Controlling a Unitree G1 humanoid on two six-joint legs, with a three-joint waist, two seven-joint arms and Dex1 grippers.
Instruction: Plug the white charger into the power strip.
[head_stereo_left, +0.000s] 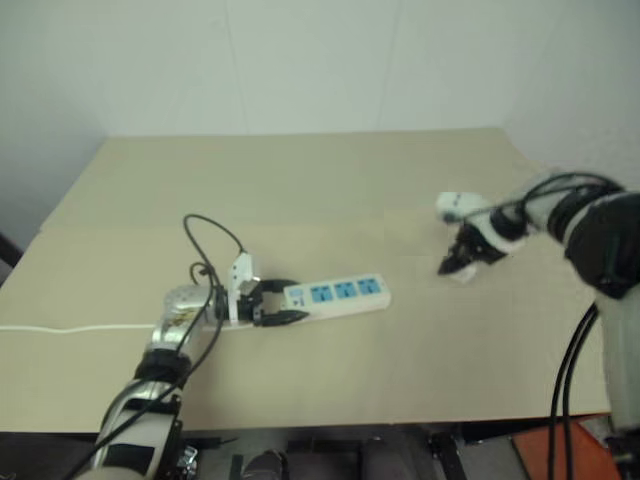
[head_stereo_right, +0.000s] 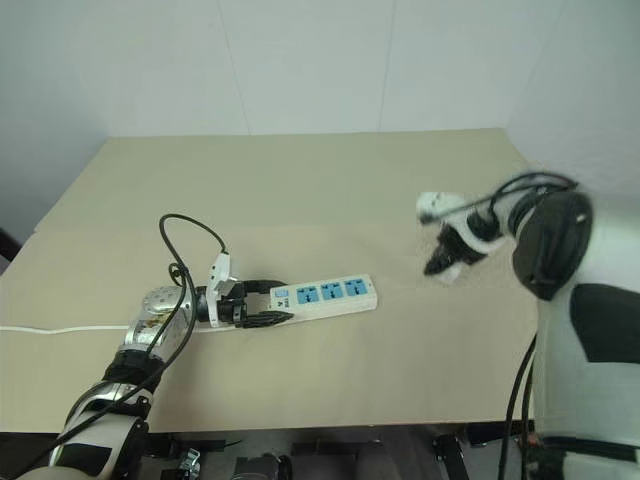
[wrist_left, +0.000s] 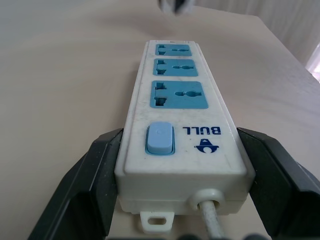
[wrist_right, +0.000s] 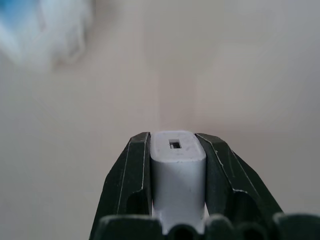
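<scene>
My left gripper (wrist_left: 175, 165) clamps the switch end of the power strip (head_stereo_left: 335, 294), one black finger pressed against each long side; the strip lies flat on the table (head_stereo_left: 300, 190), its cord cut off at the wrist view's edge. My right gripper (wrist_right: 175, 150) pinches the white charger (wrist_right: 176, 170) between both fingers, raised above the table, well apart from the strip. The charger's prongs are hidden; one small slot shows on its end face. From the head views the charger is blurred.
</scene>
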